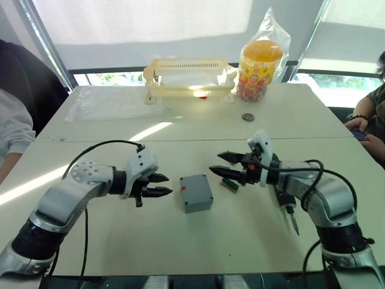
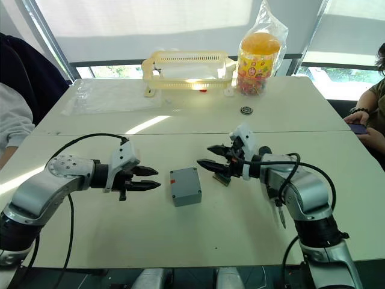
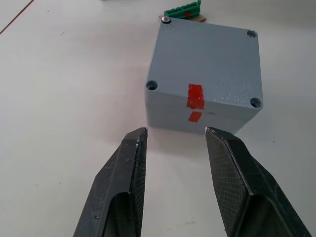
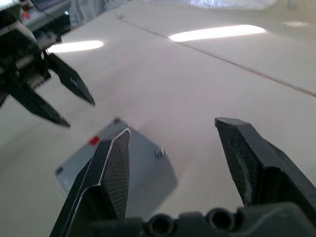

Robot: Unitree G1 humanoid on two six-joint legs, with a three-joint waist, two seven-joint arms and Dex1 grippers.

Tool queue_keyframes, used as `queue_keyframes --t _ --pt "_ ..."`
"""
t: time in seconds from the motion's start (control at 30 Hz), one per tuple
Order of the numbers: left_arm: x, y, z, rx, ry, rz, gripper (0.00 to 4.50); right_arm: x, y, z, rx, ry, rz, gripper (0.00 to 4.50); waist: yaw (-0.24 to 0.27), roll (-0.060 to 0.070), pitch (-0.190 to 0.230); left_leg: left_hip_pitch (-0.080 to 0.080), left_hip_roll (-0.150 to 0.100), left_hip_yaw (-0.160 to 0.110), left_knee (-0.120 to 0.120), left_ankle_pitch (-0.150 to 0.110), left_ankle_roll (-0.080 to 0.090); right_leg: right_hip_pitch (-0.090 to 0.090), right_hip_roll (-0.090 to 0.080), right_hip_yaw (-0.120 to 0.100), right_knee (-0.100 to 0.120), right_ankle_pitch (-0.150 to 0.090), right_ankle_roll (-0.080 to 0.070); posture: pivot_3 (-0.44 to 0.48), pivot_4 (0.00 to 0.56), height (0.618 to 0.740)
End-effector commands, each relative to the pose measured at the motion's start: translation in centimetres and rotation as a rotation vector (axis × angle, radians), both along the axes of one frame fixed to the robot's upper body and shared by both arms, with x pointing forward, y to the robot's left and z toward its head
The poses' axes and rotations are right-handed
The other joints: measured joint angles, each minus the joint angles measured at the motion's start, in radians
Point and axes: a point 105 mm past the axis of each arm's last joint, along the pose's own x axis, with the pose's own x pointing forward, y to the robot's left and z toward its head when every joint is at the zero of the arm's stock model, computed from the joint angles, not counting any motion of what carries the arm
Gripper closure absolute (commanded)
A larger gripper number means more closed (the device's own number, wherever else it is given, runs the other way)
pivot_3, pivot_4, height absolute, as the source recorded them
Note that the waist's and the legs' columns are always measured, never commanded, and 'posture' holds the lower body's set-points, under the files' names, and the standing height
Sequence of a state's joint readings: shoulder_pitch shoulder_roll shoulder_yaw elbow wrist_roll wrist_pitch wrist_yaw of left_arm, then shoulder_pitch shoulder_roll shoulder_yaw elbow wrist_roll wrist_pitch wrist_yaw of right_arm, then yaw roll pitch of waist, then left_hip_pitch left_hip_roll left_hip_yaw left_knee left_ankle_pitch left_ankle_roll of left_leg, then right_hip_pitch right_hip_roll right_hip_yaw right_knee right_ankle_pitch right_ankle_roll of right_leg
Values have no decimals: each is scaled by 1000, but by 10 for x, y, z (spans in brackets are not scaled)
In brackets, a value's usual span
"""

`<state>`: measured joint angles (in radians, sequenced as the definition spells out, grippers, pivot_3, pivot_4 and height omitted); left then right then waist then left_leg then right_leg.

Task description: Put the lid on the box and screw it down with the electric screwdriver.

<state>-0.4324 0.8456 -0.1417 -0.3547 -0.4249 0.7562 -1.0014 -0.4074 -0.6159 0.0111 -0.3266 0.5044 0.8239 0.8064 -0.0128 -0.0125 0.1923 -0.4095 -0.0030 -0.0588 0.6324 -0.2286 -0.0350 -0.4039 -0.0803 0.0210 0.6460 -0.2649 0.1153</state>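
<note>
A white table (image 1: 252, 241) carried everything, and the grey box (image 1: 196, 192) near its middle serves here as the landmark. The box sat flat with its lid (image 3: 212, 54) already on top, a screw visible in at least one corner hole and a strip of red tape (image 3: 195, 96) running from the lid down one side wall. Far behind the box, at the table's back edge, stood a yellow slotted basket (image 1: 187, 77), and beside that basket a bagged jar of sweets (image 1: 260, 63) with an orange cap. A small round metal piece (image 1: 248, 116) lay between the jar and the box. On the box's left, the left gripper (image 1: 161, 185) hovered just beside it without touching, its two black fingers (image 3: 121, 187) a little apart and holding nothing, pointed at the taped side. On the box's right, the right gripper (image 1: 221, 164) hung near it, fingers spread wide and empty. Under that gripper, just right of the box, lay a small green-brown piece (image 1: 229, 184). Further right of the box, below the right forearm, the black electric screwdriver (image 1: 289, 212) lay on the table with its thin bit pointing toward the near edge. People sat at both ends of the table, a sleeve (image 1: 12, 129) showing far left of the box and a hand (image 1: 360, 125) far right.
</note>
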Motion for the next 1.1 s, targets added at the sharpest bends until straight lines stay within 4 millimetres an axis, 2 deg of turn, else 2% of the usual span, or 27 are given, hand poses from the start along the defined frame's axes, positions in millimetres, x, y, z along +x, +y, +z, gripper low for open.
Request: queue_keyframes --t 0.03,0.13,0.33,0.5,0.63,0.87,1.1 --pt "-3 1 1 0 -17 -7 2627 -18 1 1 -61 -36 50 1521 -1 0 0 0 0 0 0 0 0 0 0 0 0 0 0 0 150 740" --pt "-4 -5 -7 -25 6 -6 2627 -39 7 -9 -90 7 115 1521 -1 0 0 0 0 0 0 0 0 0 0 0 0 0 0 0 150 740" --pt "6 -15 -24 -23 14 2 2627 -59 17 -32 -118 107 183 1521 0 0 0 0 0 0 0 0 0 0 0 0 0 0 0 0 150 740" --pt "11 -17 -36 17 28 -9 2627 -59 23 -50 -138 141 186 1521 0 -1 0 0 0 0 0 0 0 0 0 0 0 0 0 0 150 740" --pt "19 -24 -36 3 10 -23 2627 -54 27 -56 -139 147 181 1521 0 -1 0 0 0 0 0 0 0 0 0 0 0 0 0 0 150 740" --pt "34 -39 -29 -48 -31 -35 2627 -58 38 -53 -106 149 208 1521 1 -1 0 0 0 0 1 0 0 0 0 0 0 0 0 0 150 740" --pt "30 -38 -30 -43 -16 -47 2627 -58 36 -54 -115 146 190 1521 1 -1 0 0 0 -1 1 0 0 0 0 0 1 0 0 0 150 740"
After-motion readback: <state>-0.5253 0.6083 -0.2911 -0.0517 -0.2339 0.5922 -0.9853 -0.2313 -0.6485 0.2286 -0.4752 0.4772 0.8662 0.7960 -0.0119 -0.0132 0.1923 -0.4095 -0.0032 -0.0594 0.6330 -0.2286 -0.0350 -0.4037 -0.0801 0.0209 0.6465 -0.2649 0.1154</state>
